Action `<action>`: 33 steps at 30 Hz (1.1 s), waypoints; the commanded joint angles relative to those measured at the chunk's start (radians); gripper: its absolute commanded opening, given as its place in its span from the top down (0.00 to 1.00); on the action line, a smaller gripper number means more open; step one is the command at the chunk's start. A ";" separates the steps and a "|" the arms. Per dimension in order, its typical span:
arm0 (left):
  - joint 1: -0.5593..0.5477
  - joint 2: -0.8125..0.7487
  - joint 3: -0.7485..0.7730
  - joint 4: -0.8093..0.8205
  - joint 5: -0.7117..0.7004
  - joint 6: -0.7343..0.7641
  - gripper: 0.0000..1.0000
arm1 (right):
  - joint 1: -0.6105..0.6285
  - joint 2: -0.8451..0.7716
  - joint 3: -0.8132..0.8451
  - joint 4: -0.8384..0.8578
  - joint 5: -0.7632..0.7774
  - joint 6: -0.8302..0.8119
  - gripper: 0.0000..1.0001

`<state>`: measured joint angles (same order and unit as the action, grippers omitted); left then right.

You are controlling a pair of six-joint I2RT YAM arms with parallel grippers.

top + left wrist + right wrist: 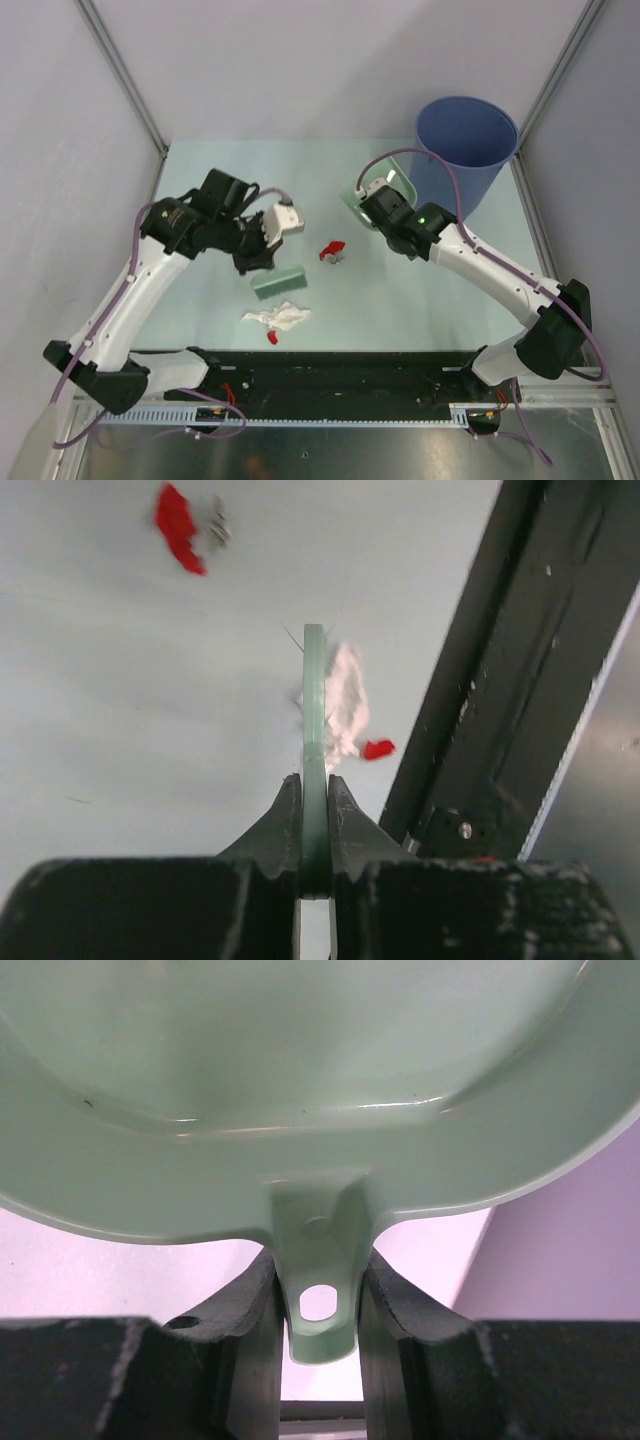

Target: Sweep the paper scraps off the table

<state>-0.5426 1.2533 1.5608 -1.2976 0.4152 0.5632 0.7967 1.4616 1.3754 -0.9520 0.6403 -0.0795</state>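
Left gripper (314, 792): we see its two fingers closed tight on the thin back edge of the brush (314, 695), no gap on either side.
Brush: in the overhead view the pale green brush (278, 282) is over the table (400, 300), just under the left gripper (262, 252); we cannot tell whether its bristles touch the surface.
Right gripper (318, 1295): its fingers are clamped on the holed tab of the dustpan (300, 1070), pressing it from both sides.
Dustpan: from above, the dustpan (398, 178) is beyond the right gripper (368, 197), next to the blue bin (465, 140) at the far right of the table.
White crumple (277, 317): lying on the table near the black rail (340, 375), just on the near side of the brush; in the left wrist view the white crumple (346, 705) shows right behind the brush edge.
Small red piece (272, 338): beside the white crumple, closest to the rail; the left wrist view shows this small red piece (377, 748) close to the black rail (500, 680).
Larger red scrap (329, 250): mid-table, between the two grippers, apart from the brush.
Grey bit (339, 258): touching the larger red scrap (177, 527), seen blurred as the grey bit (216, 530) in the wrist view.
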 commanded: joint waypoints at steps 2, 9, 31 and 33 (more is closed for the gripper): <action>-0.080 -0.093 -0.241 -0.175 0.059 0.171 1.00 | -0.071 -0.052 -0.029 0.104 -0.163 0.007 1.00; -0.146 -0.097 -0.381 -0.138 0.014 0.253 1.00 | -0.077 0.006 -0.035 0.073 -0.153 0.024 1.00; 0.089 0.345 -0.013 0.262 0.017 0.044 1.00 | -0.051 0.010 -0.136 -0.030 -0.421 0.193 1.00; 0.089 0.316 -0.034 0.259 0.085 0.047 1.00 | -0.013 -0.004 -0.176 -0.036 -0.477 0.216 1.00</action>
<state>-0.4507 1.5940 1.5215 -1.0485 0.4095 0.6491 0.7246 1.4864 1.2541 -0.9348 0.3183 0.0509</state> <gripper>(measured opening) 0.095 0.324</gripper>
